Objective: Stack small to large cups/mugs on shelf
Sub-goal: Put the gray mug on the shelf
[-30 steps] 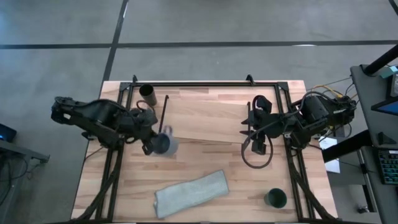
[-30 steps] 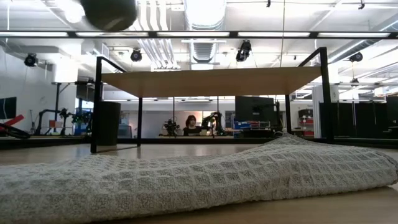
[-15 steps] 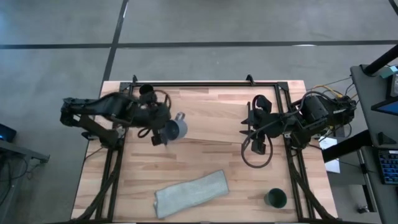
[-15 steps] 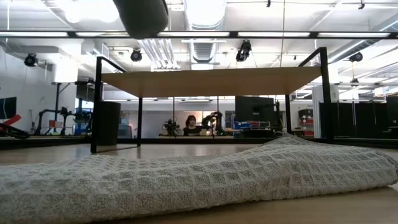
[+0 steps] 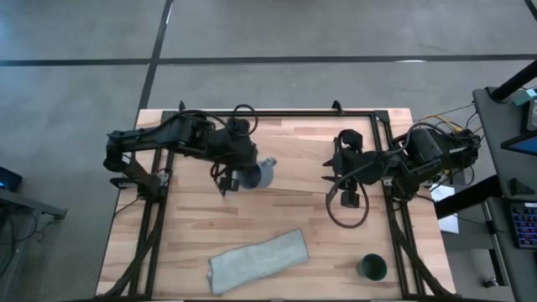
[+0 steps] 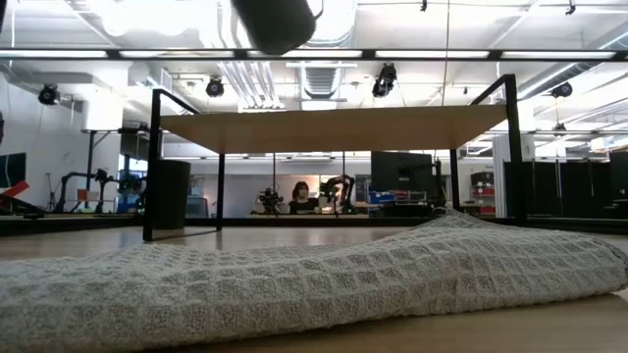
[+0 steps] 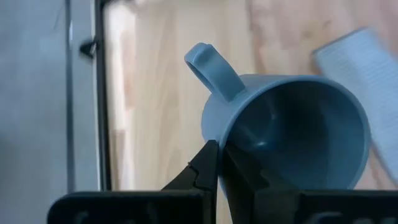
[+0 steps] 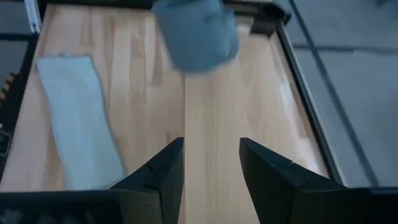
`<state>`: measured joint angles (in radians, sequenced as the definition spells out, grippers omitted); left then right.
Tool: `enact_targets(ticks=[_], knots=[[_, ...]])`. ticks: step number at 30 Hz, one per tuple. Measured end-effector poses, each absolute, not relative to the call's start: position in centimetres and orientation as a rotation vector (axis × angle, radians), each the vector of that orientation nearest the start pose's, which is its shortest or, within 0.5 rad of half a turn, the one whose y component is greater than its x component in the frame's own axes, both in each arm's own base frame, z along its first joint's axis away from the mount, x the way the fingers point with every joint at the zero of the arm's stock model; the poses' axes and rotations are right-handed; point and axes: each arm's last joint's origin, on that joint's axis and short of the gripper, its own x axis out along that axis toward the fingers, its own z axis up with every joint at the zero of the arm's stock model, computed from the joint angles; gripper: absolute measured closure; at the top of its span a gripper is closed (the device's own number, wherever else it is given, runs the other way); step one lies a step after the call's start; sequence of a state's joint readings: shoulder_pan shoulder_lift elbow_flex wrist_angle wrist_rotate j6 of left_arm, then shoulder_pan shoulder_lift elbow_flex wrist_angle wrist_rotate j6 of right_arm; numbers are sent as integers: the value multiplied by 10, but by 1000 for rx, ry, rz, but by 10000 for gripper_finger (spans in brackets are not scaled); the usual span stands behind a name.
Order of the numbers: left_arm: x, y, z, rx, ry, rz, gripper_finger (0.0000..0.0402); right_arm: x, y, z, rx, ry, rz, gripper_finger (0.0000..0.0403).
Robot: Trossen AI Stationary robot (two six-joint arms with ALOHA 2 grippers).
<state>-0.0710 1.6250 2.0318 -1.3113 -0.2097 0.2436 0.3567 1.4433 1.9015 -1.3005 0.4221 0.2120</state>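
My left gripper [image 5: 239, 176] is shut on the grey-blue mug [image 5: 257, 174] and holds it in the air over the left end of the light-wood shelf [image 5: 294, 164]. In the low view the mug [image 6: 275, 20] is above the shelf board [image 6: 334, 127]. The taller black cup [image 6: 169, 194] stands on the table by the shelf's left legs. The dark teal-green cup [image 5: 371, 267] stands at the near right of the table. My right gripper [image 5: 334, 178] waits, open and empty, over the shelf's right end. My left gripper pinches the mug's rim wall [image 7: 219, 140] a little way round from the handle [image 7: 208, 62]. One finger [image 7: 245, 177] is inside the mug and one finger [image 7: 204, 171] is outside. The mug is lifted clear and tilted, its opening facing back toward the wrist.
A folded whitish waffle-weave towel [image 5: 256, 262] lies near the table's front edge and fills the low view's foreground [image 6: 314, 284]. Black frame rails [image 5: 277, 112] run along the table's far edge and sides. The right wrist view shows the mug [image 8: 196, 31] ahead.
My left gripper has carried the mug toward the table's right edge and a little toward the far edge, from beside the shelf to over its left end. The mug stayed lifted and has turned, its handle now pointing toward the right.
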Motion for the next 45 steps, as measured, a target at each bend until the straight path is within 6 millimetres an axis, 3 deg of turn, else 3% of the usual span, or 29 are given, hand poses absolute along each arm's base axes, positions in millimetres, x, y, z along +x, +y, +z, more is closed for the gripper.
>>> enact_targets(ticks=[7, 16, 24, 34, 45], knots=[[308, -18, 457, 386, 795, -74, 401, 246, 71, 471, -129, 605, -31, 255], [304, -19, 472, 424, 687, -114, 401, 260, 63, 465, -133, 627, 20, 255], [305, -20, 473, 454, 657, -158, 401, 282, 53, 453, -144, 662, -21, 255], [305, -20, 473, 462, 657, -161, 401, 293, 48, 457, -108, 589, 30, 255], [307, -20, 475, 462, 634, -157, 401, 306, 47, 448, -139, 614, 46, 256]])
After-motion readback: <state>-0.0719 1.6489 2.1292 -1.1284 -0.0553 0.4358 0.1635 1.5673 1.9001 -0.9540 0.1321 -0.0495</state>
